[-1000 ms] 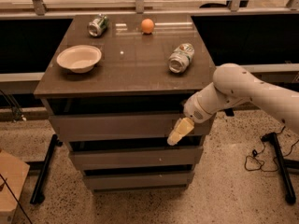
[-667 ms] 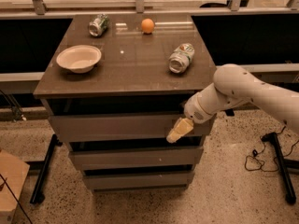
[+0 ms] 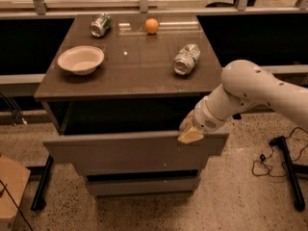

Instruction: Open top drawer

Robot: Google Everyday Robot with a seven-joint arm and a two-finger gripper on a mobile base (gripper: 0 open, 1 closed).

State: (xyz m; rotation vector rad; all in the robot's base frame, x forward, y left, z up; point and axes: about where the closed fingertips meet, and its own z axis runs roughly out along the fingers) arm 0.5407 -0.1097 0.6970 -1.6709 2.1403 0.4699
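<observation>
The top drawer (image 3: 120,153) is the uppermost grey drawer of the cabinet. It stands pulled partly out toward me, with its wide plain front panel forward of the cabinet and a dark gap behind it. My gripper (image 3: 190,134) is at the right part of the panel's top edge, on the end of the white arm (image 3: 250,93) that reaches in from the right. It is hooked over that edge, with a pale fingertip (image 3: 191,136) showing on the front face. The drawer's inside is hidden in shadow.
On the cabinet top (image 3: 130,76) are a white bowl (image 3: 80,59), a lying can (image 3: 186,58), a second can (image 3: 100,24) and an orange (image 3: 151,25). A lower drawer (image 3: 144,186) is closed. A cardboard box (image 3: 9,186) sits at left, a black stand leg (image 3: 288,172) and cables at right.
The top drawer has slid out toward me from nearly closed, and the gripper has come along with its front edge.
</observation>
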